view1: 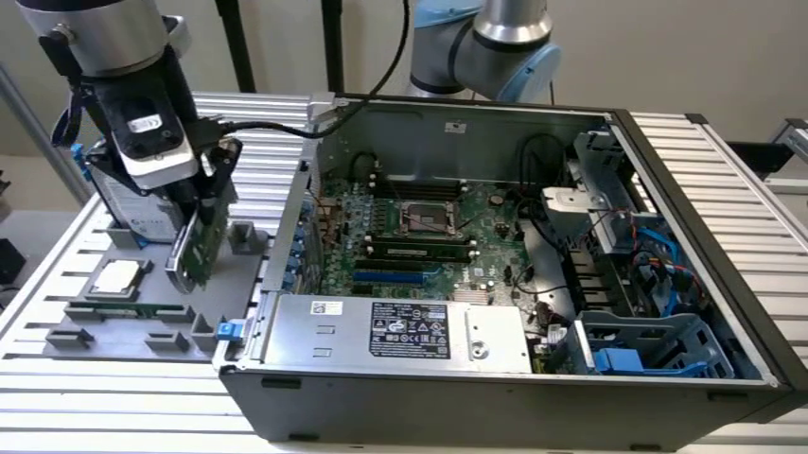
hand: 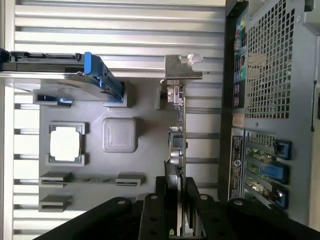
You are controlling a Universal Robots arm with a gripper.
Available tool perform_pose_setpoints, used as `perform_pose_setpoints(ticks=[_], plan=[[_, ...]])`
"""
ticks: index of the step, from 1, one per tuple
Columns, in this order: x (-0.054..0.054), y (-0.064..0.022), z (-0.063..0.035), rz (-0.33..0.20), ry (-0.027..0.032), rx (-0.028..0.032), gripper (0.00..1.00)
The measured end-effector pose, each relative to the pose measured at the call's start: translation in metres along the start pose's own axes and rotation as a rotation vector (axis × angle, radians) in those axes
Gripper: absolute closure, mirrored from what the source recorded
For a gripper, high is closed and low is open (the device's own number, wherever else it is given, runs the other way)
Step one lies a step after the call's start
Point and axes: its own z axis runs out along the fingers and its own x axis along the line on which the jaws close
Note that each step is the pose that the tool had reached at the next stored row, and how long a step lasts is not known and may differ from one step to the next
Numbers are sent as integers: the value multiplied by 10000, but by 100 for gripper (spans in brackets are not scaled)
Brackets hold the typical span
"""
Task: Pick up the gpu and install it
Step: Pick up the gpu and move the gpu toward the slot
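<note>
Status: pinching the gpu (view1: pixel 196 248) by its top edge with the gripper (view1: pixel 192 200), fingers pressed onto both faces. Hangs upright from the gripper, clear of the grey fixture tray, silver bracket (hand: pixel 181 67) at one end; presumably was kept upright for a straight top grab. The tray holds a CPU chip (view1: pixel 116 277) and a blue-framed hard drive (hand: pixel 50 75). Can't read the PSU label (view1: pixel 407 331).
</note>
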Motion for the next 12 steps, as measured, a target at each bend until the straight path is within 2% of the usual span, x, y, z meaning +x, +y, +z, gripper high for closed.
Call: perform_pose_setpoints(ticks=[9,12], plan=[[-120,1,-409,0,9,0,100],[-233,1,-543,2,25,1,100]])
